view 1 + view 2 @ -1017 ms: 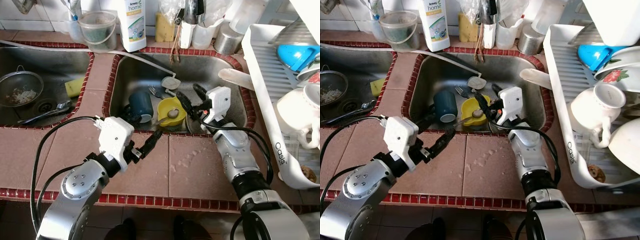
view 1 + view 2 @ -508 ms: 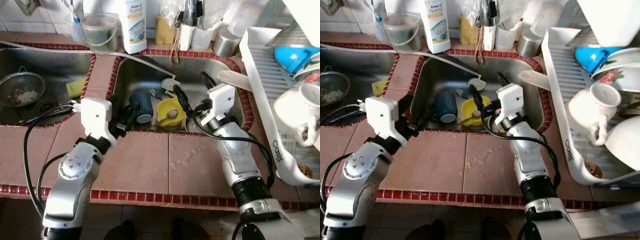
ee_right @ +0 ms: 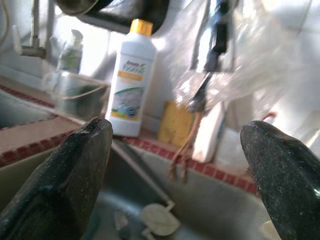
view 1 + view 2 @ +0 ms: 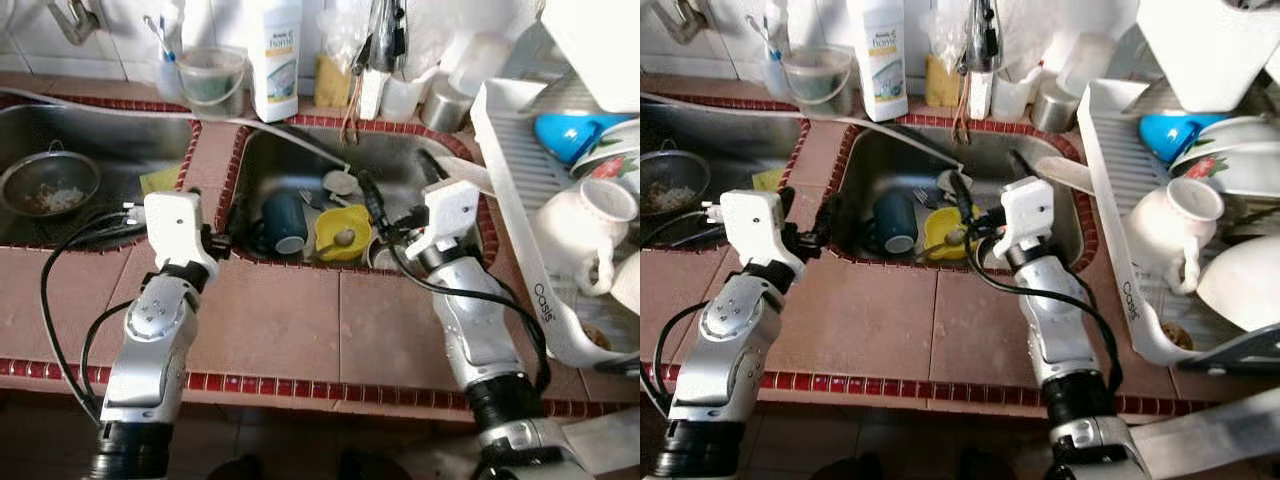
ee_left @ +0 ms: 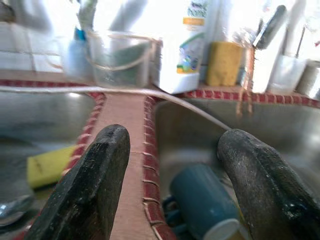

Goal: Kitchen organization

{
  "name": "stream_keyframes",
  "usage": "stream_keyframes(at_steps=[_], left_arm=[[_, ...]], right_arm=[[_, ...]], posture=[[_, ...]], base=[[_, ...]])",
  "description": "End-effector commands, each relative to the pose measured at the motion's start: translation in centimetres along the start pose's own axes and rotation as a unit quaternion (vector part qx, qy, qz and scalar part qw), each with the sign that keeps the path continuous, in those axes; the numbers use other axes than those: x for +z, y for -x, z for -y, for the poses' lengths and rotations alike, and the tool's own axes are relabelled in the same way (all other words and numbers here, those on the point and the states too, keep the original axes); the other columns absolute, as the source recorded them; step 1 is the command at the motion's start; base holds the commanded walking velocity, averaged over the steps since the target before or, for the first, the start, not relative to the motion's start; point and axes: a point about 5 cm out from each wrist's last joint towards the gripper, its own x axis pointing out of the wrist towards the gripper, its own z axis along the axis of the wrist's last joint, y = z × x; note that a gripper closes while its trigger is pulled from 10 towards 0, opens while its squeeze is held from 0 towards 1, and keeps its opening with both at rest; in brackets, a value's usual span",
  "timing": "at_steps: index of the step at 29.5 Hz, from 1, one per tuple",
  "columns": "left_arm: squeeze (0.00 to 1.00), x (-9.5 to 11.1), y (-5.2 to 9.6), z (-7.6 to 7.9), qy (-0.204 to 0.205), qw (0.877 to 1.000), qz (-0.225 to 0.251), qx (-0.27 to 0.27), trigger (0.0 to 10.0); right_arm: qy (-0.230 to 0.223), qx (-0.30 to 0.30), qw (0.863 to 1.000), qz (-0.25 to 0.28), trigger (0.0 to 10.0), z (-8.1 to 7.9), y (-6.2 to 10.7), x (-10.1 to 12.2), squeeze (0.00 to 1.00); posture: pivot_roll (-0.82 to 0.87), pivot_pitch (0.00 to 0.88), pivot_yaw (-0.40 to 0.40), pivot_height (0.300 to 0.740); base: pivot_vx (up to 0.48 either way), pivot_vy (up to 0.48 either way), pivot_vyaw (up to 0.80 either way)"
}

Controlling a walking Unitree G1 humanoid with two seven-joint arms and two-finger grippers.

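Landmark: the right-hand stainless steel sink basin [image 4: 300, 165] with its red-tiled rim, set in a brown tiled counter [image 4: 290, 330]
Left gripper: left gripper [image 4: 222, 240] sits at the near-left corner of that basin, just over the rim; in its wrist view the two black fingers [image 5: 95, 180] stand wide apart with nothing between them
Right gripper: right gripper [image 4: 400, 200] reaches over the near-right part of the basin, one finger above the yellow cup; its wrist view shows the fingers [image 3: 70, 180] spread wide and empty
Task things in the basin: dark blue ceramic mug [image 4: 283, 220] lies on its side near the left wall, close in front of the left gripper; yellow plastic cup [image 4: 340, 232] with a small round thing inside lies just right of the mug; a metal fork [image 4: 312, 200] and a pale spoon-shaped piece [image 4: 340, 182] lie behind them
Left of the basin: a second steel basin [image 4: 90, 150] holding a round wire strainer [image 4: 48, 185] and a yellow sponge [image 4: 158, 180]
Right of the basin: white plastic dish rack [image 4: 520, 180] with a white ceramic jug [image 4: 585, 225] and a blue bowl [image 4: 570, 135]
Behind the basin: tall white detergent bottle [image 4: 275, 55], clear plastic tub with a handle [image 4: 210, 75], a yellow sponge block [image 4: 330, 80] and a steel cup [image 4: 440, 105] along the back ledge
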Motion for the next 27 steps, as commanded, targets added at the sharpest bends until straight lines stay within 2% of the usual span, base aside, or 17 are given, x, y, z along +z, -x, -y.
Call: stream_keyframes(at_steps=[1,12,19,23,27], left_arm=[[0.00,0.1,-0.3,0.1,-0.006,1.000,0.010,0.004,10.0],[0.00,-0.3,-1.2,0.0,-0.004,1.000,0.026,0.013,10.0],[0.00,-0.7,-1.2,-0.1,-0.002,1.000,0.027,0.015,10.0],[0.00,-1.4,-1.2,-0.2,0.003,1.000,0.016,0.020,10.0],[0.00,-2.1,-1.3,0.0,-0.001,1.000,-0.004,0.026,10.0]], right_arm=[[0.007,-0.014,1.000,0.001,10.0,0.5,0.3,0.2,0.00],[-0.011,-0.044,0.999,-0.026,10.0,0.6,1.0,-0.7,0.00],[-0.018,-0.046,0.998,-0.038,10.0,0.1,1.1,-1.1,0.00],[-0.020,-0.052,0.997,-0.046,10.0,0.1,1.2,-1.3,0.00],[-0.046,-0.070,0.994,-0.063,10.0,0.2,1.8,-1.8,0.00]], posture=[[-0.04,0.063,-0.060,0.740],[-0.04,0.000,-0.072,0.740],[-0.05,0.000,-0.063,0.740],[-0.08,0.000,-0.039,0.740],[-0.09,0.000,-0.029,0.740]], base=[[0.000,0.000,0.00],[0.000,0.000,0.00],[0.000,0.000,0.00],[0.000,0.000,0.00],[0.000,0.000,0.00]])
